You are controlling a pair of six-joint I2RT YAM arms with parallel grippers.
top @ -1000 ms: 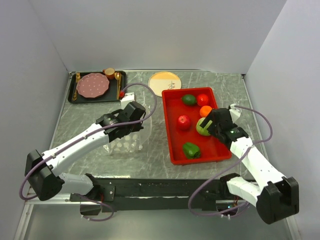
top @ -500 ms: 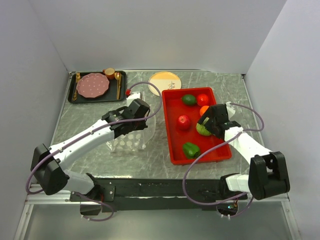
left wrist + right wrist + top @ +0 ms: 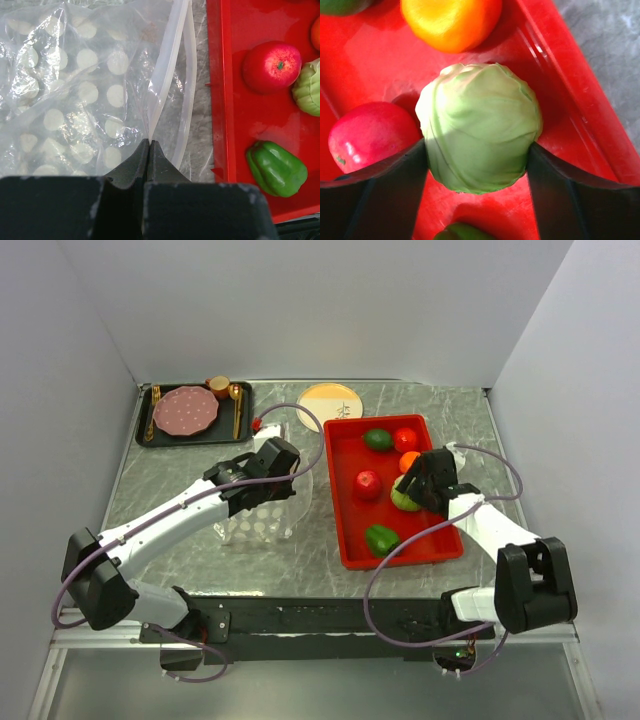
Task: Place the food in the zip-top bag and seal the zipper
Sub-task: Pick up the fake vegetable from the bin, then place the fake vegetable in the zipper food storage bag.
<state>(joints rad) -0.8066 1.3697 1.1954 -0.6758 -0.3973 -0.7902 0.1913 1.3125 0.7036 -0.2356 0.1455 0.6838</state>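
Observation:
The clear zip-top bag (image 3: 255, 520) with white dots lies left of the red tray (image 3: 345, 530); it also shows in the left wrist view (image 3: 75, 100). My left gripper (image 3: 149, 141) is shut on the bag's upper mouth edge, and the zipper (image 3: 167, 70) runs away from it with the mouth held open. My right gripper (image 3: 477, 160) is closing on the light green cabbage (image 3: 477, 127) in the tray (image 3: 560, 100). A red apple (image 3: 368, 482), an orange (image 3: 410, 462), a tomato (image 3: 405, 438), an avocado (image 3: 377, 439) and a green pepper (image 3: 381, 538) lie in the tray.
A black tray (image 3: 146, 435) with a pink plate (image 3: 184, 411), gold cutlery and a cup stands at the back left. A yellow plate (image 3: 328, 402) lies behind the red tray. White walls enclose the table on three sides.
My left gripper moved the bag's edge a little toward the tray a second ago, then held still. My right arm shifted a little left, with the cabbage between its fingers.

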